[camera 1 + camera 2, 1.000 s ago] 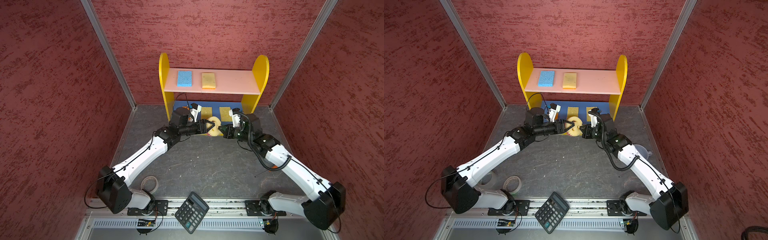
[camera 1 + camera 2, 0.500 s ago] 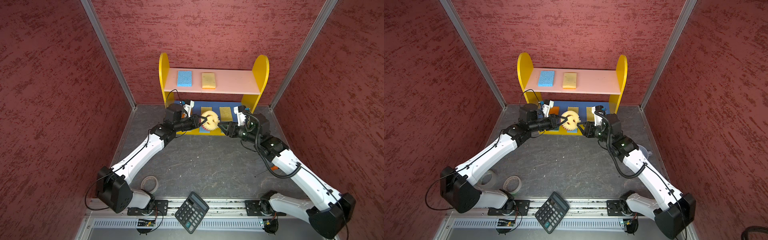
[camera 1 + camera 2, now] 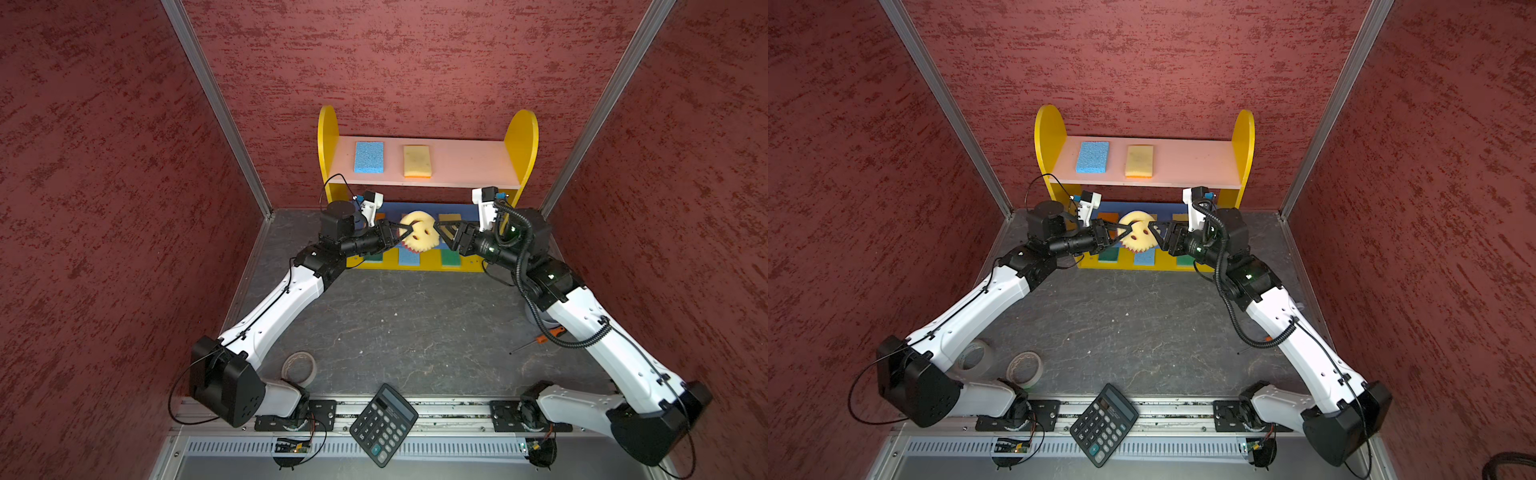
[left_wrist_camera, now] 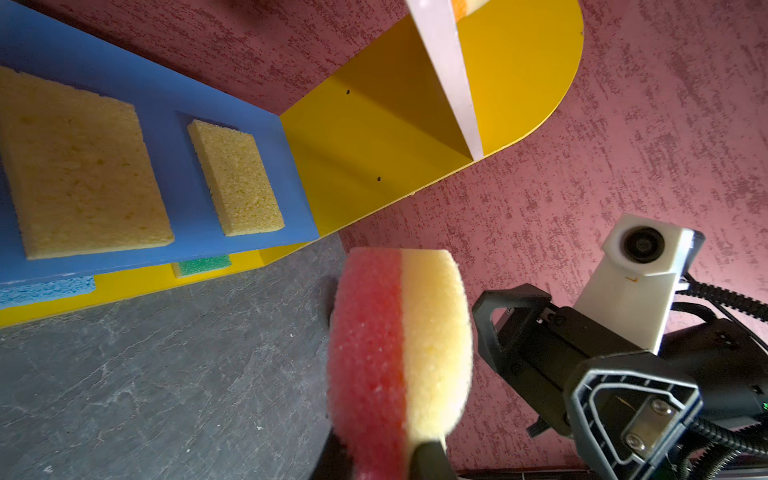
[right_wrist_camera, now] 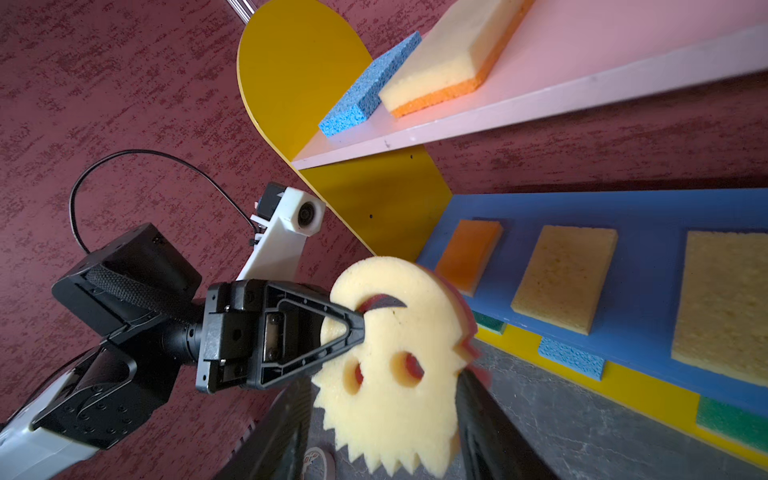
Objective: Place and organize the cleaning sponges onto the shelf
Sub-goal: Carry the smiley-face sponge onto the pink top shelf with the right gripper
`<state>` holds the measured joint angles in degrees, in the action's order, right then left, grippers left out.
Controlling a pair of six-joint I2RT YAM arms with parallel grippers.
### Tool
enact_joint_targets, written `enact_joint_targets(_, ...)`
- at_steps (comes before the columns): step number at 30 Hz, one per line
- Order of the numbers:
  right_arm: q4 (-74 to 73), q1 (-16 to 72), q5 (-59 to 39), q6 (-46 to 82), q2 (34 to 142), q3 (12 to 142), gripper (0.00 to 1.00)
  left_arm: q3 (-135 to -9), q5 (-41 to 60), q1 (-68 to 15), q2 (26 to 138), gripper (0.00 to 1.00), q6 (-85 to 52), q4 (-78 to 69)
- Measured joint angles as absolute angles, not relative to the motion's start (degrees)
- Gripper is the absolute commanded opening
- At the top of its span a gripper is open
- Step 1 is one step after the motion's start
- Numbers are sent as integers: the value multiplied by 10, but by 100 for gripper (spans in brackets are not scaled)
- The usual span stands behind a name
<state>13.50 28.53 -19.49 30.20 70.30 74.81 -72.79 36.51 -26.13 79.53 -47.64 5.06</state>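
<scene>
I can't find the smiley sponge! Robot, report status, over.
Left gripper shut on smiley sponge. Right gripper open beside it. Sponge held up before shelf. Nothing blocking.

Left fingers (image 5: 353,328) pinch tight (right fingers (image 4: 519,293) spread apart).

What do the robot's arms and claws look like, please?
Both arms: white shells, black joints and bases. The left claw and right claw are black, with hollow triangular fingers and white camera mounts. A thin black cable loops off the left arm; a ribbed black hose follows the right arm.
</scene>
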Motion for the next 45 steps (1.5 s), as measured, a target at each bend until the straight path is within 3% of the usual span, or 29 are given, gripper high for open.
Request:
enact_joint_targets(8, 132, 285, -201, 306, 748, 759, 51, -724, 392, -256, 785, 7, -506, 14)
enact_joint_targets(10, 131, 285, -207, 311, 750, 761, 35, -718, 396, -254, 784, 8, -511, 7)
enact_joint_targets(12, 130, 285, -210, 316, 752, 763, 10, -715, 401, -253, 784, 12, -516, -1)
enact_joint_targets(14, 123, 283, -218, 320, 754, 764, 0, -715, 401, -252, 783, 25, -518, -5)
enact_joint_targets(17, 119, 282, -224, 326, 757, 766, 0, -715, 399, -252, 782, 48, -515, -7)
enact_joint_targets(22, 137, 282, -223, 320, 769, 813, 0, -721, 369, -252, 769, 100, -496, 11)
enact_joint_targets(27, 192, 278, -183, 284, 780, 908, 0, -736, 294, -259, 718, 99, -434, 67)
enact_joint_targets(36, 242, 231, -20, 222, 821, 1061, 0, -743, 126, -268, 569, 99, -315, 156)
enact_joint_targets(45, 296, 204, 94, 182, 963, 1245, 0, -722, 30, -267, 537, 99, -270, 234)
